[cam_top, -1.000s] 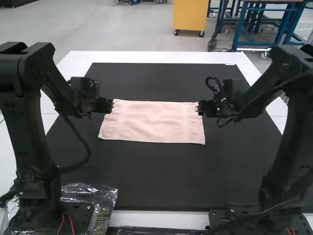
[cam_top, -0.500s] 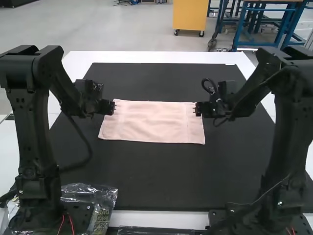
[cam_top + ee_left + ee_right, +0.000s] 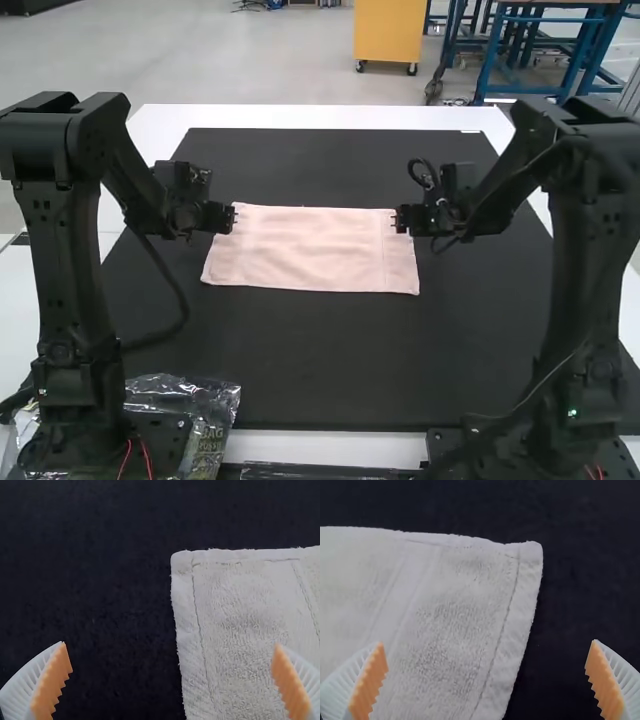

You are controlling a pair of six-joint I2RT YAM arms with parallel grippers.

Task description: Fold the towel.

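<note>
Flat on the dark mat lies the pale pink towel (image 3: 312, 250), a wide rectangle. At its far left corner is my left gripper (image 3: 232, 217); at its far right corner is my right gripper (image 3: 397, 219). In the left wrist view, the left gripper (image 3: 172, 667) stands wide open above the towel's side edge, one finger over the towel (image 3: 245, 625) and the other over the mat. The right wrist view has the right gripper (image 3: 486, 665) likewise wide open, straddling the side edge of the towel (image 3: 450, 615) near a corner. Neither gripper holds cloth.
The dark mat (image 3: 320, 350) covers most of the white table (image 3: 320, 116). Near the left arm's base lies a crumpled clear plastic bag (image 3: 190, 400).
My right gripper has shifted slightly left, over the towel's far right corner. The left gripper moved a little right at first, then stayed still. The towel has not moved.
</note>
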